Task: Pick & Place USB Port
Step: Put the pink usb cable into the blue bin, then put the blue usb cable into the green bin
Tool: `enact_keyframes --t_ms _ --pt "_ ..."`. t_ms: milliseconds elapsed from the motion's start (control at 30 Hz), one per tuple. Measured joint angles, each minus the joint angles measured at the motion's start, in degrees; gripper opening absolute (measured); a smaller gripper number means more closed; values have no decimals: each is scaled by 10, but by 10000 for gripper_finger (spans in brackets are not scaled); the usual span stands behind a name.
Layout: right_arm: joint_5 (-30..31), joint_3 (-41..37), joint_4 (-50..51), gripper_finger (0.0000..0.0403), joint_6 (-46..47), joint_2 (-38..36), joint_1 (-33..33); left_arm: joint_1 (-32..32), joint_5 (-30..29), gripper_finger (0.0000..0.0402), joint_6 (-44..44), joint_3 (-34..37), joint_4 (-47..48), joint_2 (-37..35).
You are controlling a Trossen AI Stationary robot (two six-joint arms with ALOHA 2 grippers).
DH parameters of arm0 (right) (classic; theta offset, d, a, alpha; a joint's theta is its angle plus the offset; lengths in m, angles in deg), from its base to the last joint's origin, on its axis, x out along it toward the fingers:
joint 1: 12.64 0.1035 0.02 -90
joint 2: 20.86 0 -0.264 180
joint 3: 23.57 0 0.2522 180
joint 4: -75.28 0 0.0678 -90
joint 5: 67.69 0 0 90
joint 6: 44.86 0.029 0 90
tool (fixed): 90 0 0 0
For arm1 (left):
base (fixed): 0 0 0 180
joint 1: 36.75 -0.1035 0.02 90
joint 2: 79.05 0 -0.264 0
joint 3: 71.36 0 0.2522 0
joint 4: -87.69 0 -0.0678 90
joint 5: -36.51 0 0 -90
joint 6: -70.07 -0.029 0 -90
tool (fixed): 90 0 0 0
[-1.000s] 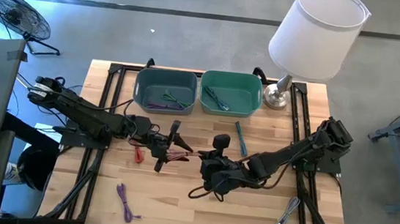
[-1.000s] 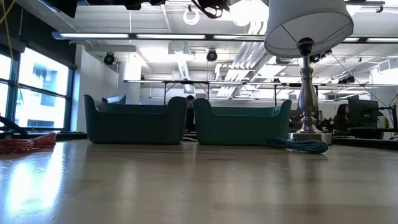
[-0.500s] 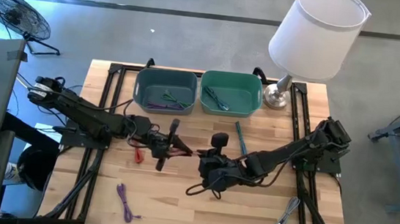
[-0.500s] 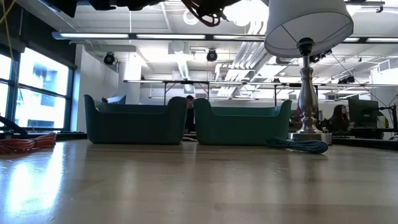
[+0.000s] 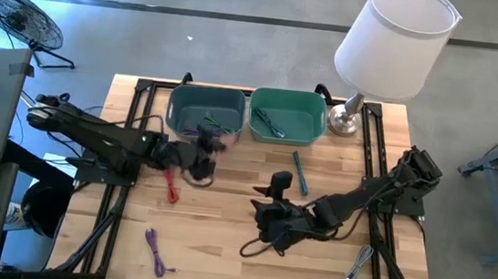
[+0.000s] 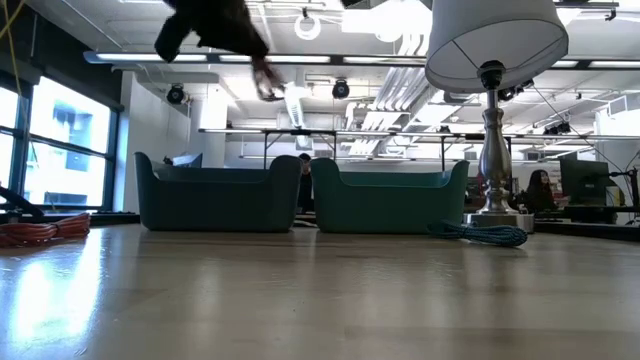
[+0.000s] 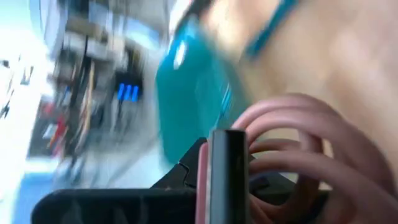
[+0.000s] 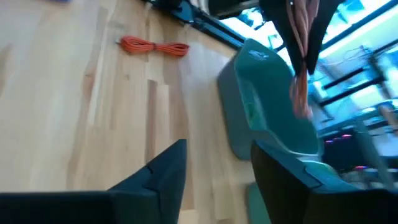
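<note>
pink cable coil (image 7: 292, 155) is clamped in left gripper (image 5: 204, 150), carried above grey bin (image 5: 179, 105) | judged light, floppy; best pinched across bundled loops | right gripper (image 8: 214, 168) is spread, empty, mid-table

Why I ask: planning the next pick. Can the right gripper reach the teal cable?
Probably yes: the right gripper is open, and the teal cable lies close by on bare wood, nothing between.

Two bins (image 5: 206, 112) (image 5: 288, 116) side by side at table's (image 5: 328, 266) back, lamp (image 5: 362, 105) to their right
</note>
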Motion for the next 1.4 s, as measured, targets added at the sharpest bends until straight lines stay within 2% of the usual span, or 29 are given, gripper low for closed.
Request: enact_keyframes --t_ms 67,133,300,467,533,700,900,1000,1200,1300,1400 --pt "24 0 2 178 1 -3 9 -29 -33 24 11 -34 99 0" --pt "53 0 10 179 2 -5 17 -74 -17 24 29 -54 157 0" --pt "88 0 12 180 2 -7 23 -197 94 23 41 -60 201 0" --pt "75 0 15 181 3 -8 23 -292 194 26 61 -60 235 23" --pt "70 0 16 181 11 -9 23 -315 228 47 69 -60 236 34" --pt "72 0 31 181 28 -9 23 -336 226 130 67 -60 254 72" --pt "75 0 57 181 59 -9 23 -334 171 197 60 -60 252 113" --pt "74 0 67 181 72 -9 23 -334 154 212 58 -60 248 126" --pt "88 0 114 181 122 -9 23 -334 94 217 56 -60 239 122" --pt "95 0 190 181 208 -19 23 -334 97 217 61 -60 237 109" --pt "52 0 298 181 354 -44 18 -334 145 218 62 -60 222 96"
